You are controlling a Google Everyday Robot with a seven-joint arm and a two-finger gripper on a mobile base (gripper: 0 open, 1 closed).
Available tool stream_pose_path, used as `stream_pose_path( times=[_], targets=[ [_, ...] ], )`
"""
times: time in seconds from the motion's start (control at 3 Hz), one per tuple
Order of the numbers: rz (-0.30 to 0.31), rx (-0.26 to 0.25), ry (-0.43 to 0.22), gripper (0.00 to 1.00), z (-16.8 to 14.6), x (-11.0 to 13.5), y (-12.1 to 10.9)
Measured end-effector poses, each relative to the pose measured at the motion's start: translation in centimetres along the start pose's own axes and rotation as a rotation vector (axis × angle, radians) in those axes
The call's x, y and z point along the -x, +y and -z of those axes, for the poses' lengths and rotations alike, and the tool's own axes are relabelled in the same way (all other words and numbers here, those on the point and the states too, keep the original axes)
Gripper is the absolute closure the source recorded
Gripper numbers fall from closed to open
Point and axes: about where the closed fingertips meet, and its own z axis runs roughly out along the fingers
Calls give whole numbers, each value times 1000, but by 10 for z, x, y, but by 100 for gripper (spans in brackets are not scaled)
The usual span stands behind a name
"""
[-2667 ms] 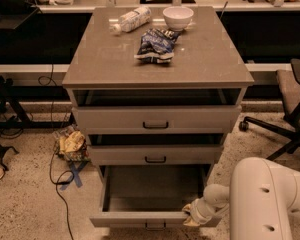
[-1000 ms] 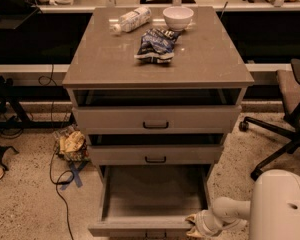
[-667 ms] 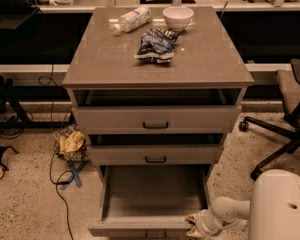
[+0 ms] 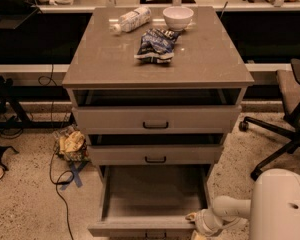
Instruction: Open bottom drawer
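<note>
The bottom drawer (image 4: 140,228) of the grey-beige cabinet stands pulled far out, and its inside (image 4: 152,194) shows bare. Its small black handle (image 4: 155,234) is just visible at the lower edge of the view. My gripper (image 4: 196,224) is at the right end of the drawer's front panel, low in the view, on a white arm (image 4: 230,209) that reaches in from the right. The middle drawer (image 4: 155,155) and the top drawer (image 4: 155,119) sit slightly out above it.
On the cabinet top (image 4: 205,59) lie a plastic bottle (image 4: 131,20), a white bowl (image 4: 178,17) and a snack bag (image 4: 155,43). An office chair (image 4: 290,114) stands to the right. A crumpled bag (image 4: 72,145) and a cable (image 4: 57,184) lie on the floor to the left. My white body (image 4: 280,209) fills the lower right.
Since the earliest frame the bottom drawer has come further out and my gripper has moved down and towards the camera with its front. Over the last second my gripper's fingers have opened wide.
</note>
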Motion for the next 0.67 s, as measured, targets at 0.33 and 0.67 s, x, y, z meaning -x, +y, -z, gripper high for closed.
stream_pose_path(
  times=[0.33, 0.67],
  targets=[
    [30, -78, -18, 0, 36, 15, -9],
    [68, -204, -14, 0, 97, 36, -22]
  ],
)
